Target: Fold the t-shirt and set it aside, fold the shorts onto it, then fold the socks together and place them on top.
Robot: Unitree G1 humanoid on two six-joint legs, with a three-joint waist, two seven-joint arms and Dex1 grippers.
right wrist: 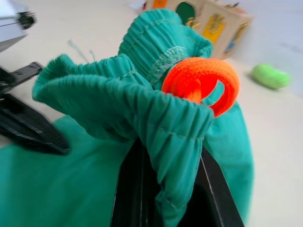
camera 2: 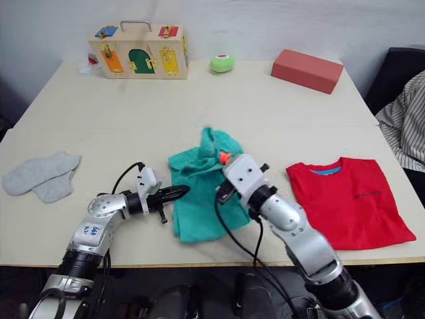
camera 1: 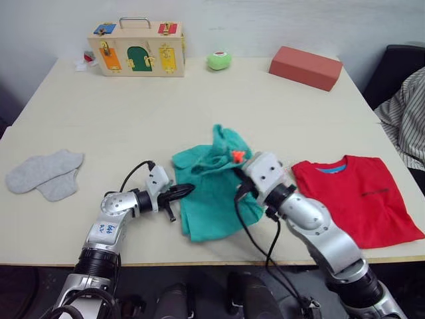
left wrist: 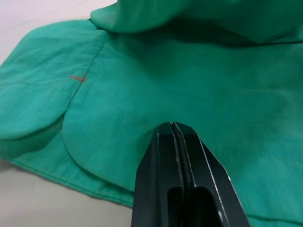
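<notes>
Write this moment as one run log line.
step: folding shorts | right gripper: shut on waistband | left gripper: shut, at shorts edge | t-shirt: folded | socks: untouched

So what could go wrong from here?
The right gripper holds only a bunched bit of the shorts' waistband, so the cloth might slip out or fold crookedly. The left gripper is shut at the shorts' edge without clearly pinching cloth, so that side may drag. The shorts could also land off the t-shirt, leaving a messy stack.
</notes>
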